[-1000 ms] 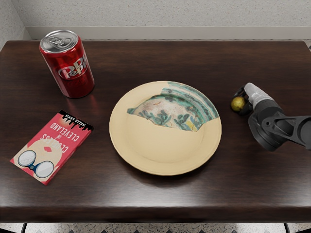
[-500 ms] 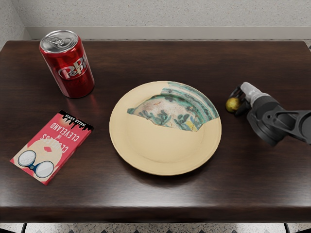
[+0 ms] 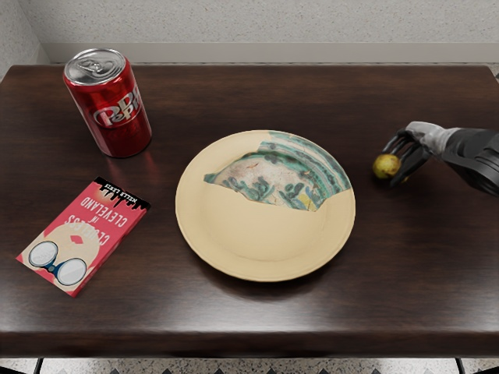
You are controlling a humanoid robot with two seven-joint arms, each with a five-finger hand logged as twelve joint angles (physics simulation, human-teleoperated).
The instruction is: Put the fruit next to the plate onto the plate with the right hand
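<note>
One small fruit is sitting at the fingertips of the right hand, just off the right edge of the plate and not touching it; the dark fingers are curling over and behind the fruit like a claw, closing on it as far as the head view shows, though it is hard to tell whether it is already leaving the table or only being cupped against it.

Over the last second the arm is changing its pose more than the fruit is changing its place; the bulky wrist that was lying low beside the fruit is now swinging up and back toward the right edge, so that only the forearm and hand are showing; the fruit, which was nudged a little toward the plate half a second ago, is now sitting slightly farther from the plate again.

This is probably meaning that the grasp is being settled and the carry is only just beginning; the fruit is not yet over the plate, so the whole move leftward and the release are remaining to be done; a loose hold on so small and round a thing could be letting it roll away.

The can and the book are lying well apart on the left, unchanged; the left arm is not showing.
</note>
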